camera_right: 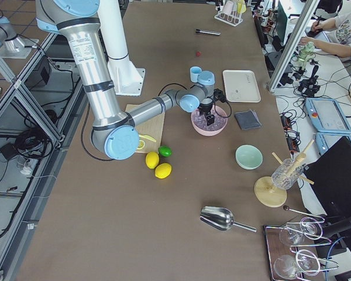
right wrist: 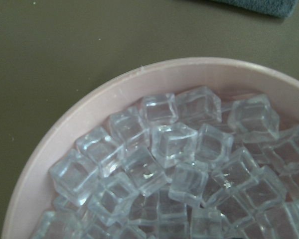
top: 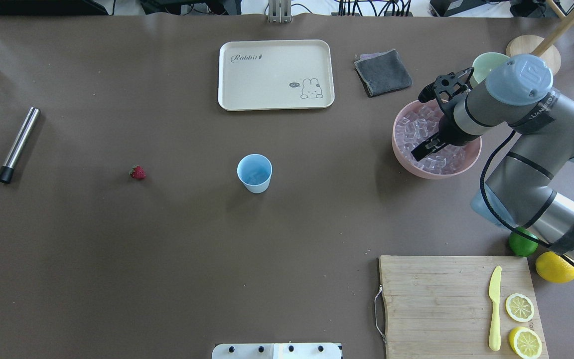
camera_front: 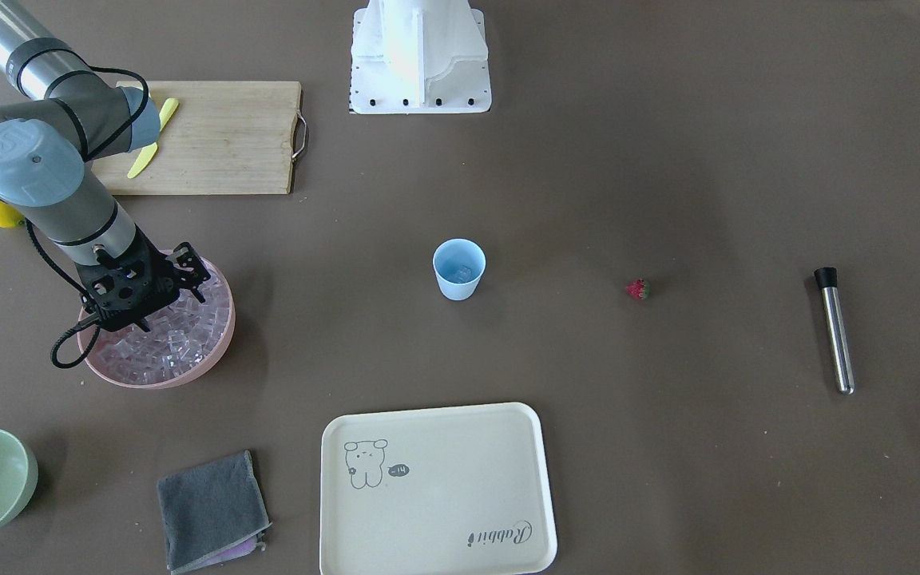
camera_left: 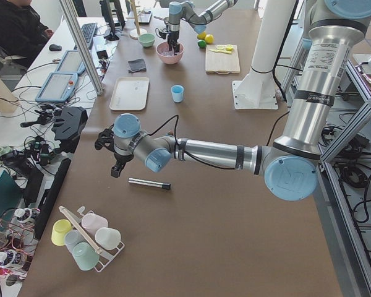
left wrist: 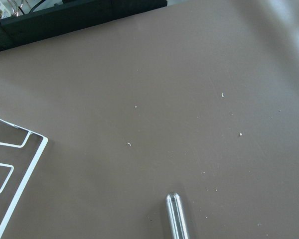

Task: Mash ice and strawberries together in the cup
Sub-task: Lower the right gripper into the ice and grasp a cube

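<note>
The right end effector (top: 429,144) hangs over the ice (right wrist: 169,144) heaped in the pink bowl (right wrist: 89,114) — mostly spread, and the left end effector (camera_left: 114,166) is fully spread. The cup (top: 254,172) stands in the middle of the table (top: 117,259) — the strawberry (top: 137,172) lies well apart from it.

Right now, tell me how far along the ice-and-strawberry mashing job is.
Done: little; the cup may hold a cube, but I cannot tell. In hand: the right claw hangs over the ice in the pink bowl. Left: the strawberry lies on the table apart from the cup, the metal masher lies untouched, and mashing has not begun.
</note>
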